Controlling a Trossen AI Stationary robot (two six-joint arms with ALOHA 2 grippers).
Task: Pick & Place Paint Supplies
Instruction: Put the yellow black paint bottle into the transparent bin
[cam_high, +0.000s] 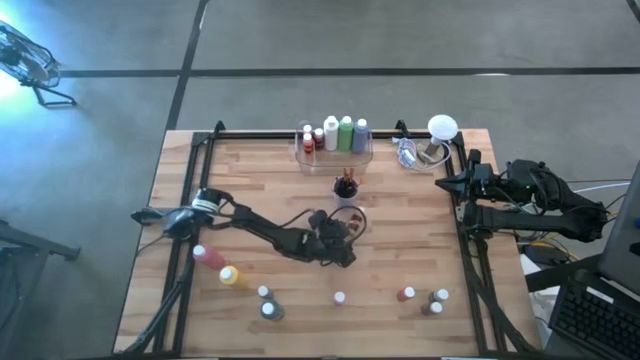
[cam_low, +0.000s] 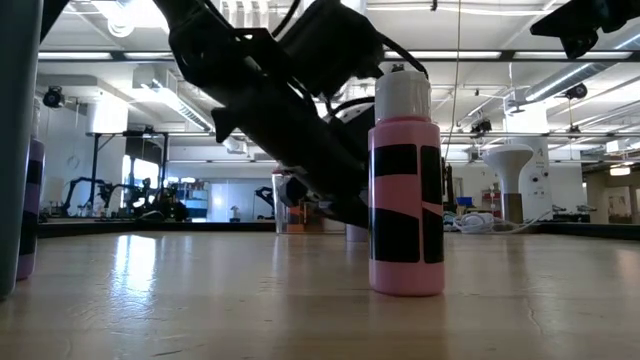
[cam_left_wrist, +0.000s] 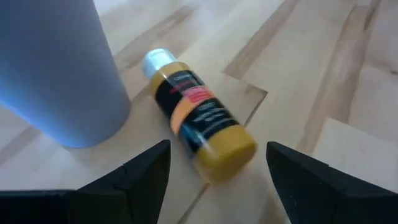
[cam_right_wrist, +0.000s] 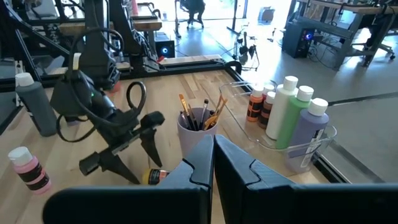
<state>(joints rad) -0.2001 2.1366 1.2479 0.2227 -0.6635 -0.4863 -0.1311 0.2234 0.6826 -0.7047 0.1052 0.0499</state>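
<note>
A yellow paint bottle (cam_left_wrist: 199, 121) with a pale cap lies on its side on the wooden table, next to a grey cup (cam_left_wrist: 56, 68) that holds paintbrushes (cam_right_wrist: 198, 115). My left gripper (cam_left_wrist: 217, 180) is open and hangs just above this bottle, one finger on either side of its bottom end, apart from it. The right wrist view shows this gripper (cam_right_wrist: 147, 173) pointing down at the bottle (cam_right_wrist: 152, 177). My right gripper (cam_right_wrist: 211, 162) is shut and waits at the table's right edge (cam_high: 470, 190). A clear bin (cam_high: 335, 150) at the far edge holds several bottles.
Loose bottles stand or lie along the near side: a pink one (cam_high: 208, 255), a yellow one (cam_high: 230, 275), small ones (cam_high: 268, 303) (cam_high: 340, 297) (cam_high: 432, 300). A pink bottle (cam_low: 405, 190) stands close to the low camera. A white lamp (cam_high: 440, 130) stands at the far right corner.
</note>
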